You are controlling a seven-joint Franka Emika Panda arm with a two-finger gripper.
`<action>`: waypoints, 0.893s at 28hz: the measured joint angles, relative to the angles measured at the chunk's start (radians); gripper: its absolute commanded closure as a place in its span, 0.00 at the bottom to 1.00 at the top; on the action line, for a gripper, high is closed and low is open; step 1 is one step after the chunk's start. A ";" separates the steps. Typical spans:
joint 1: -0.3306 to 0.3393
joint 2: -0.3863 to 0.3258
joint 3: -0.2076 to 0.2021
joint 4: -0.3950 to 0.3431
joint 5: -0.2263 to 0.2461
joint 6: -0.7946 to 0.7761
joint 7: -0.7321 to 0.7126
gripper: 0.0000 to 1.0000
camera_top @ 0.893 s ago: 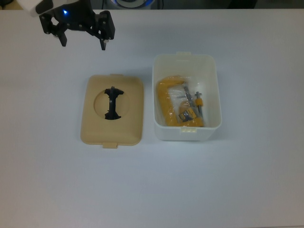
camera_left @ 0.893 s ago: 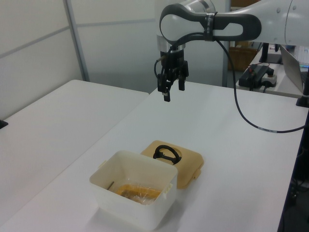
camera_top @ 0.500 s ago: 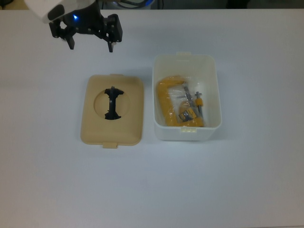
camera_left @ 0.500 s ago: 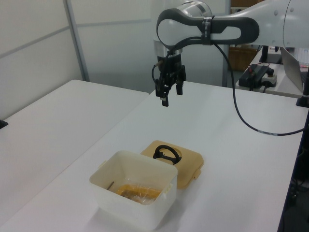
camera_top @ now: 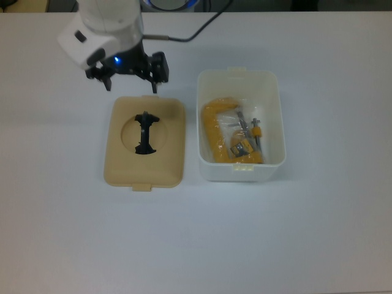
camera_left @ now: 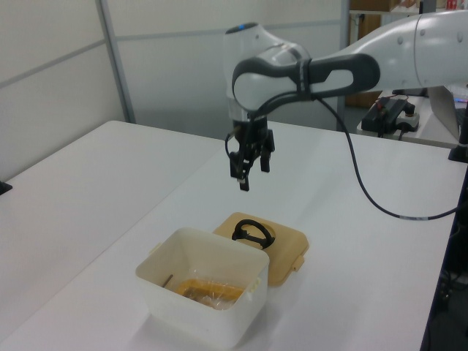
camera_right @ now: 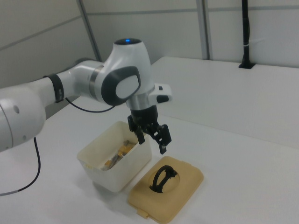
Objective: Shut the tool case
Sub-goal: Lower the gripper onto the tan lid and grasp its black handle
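The tool case is in two parts on the white table. Its white translucent tub [camera_top: 279,122] [camera_left: 212,307] [camera_right: 119,175] stands open, with a yellow clamp [camera_top: 212,131] and small bagged parts inside. Its tan lid [camera_top: 166,160] [camera_left: 284,245] [camera_right: 184,191] lies flat beside the tub, on the top view's left, its black handle [camera_top: 145,133] [camera_left: 252,232] [camera_right: 161,178] standing up from the round recess. My gripper [camera_top: 131,86] [camera_left: 251,176] [camera_right: 152,144] hangs open and empty, points down, above the lid's edge nearest the top view's top, well clear of it.
The arm's black cable [camera_left: 365,183] loops over the table at the left view's right. A second white table [camera_left: 66,190] adjoins on the left view's left. Wall panels stand behind, with boxes and gear [camera_left: 387,110] at the left view's far right.
My gripper has travelled down and to the top view's right, from beyond the lid to just over its top edge, and has dropped lower. Lid and tub have not moved.
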 measured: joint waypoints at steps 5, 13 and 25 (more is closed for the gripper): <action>0.016 0.040 0.000 -0.036 -0.014 0.062 0.037 0.00; 0.019 0.122 -0.001 -0.046 -0.049 0.144 0.060 0.00; 0.020 0.137 -0.001 -0.053 -0.064 0.150 0.073 0.15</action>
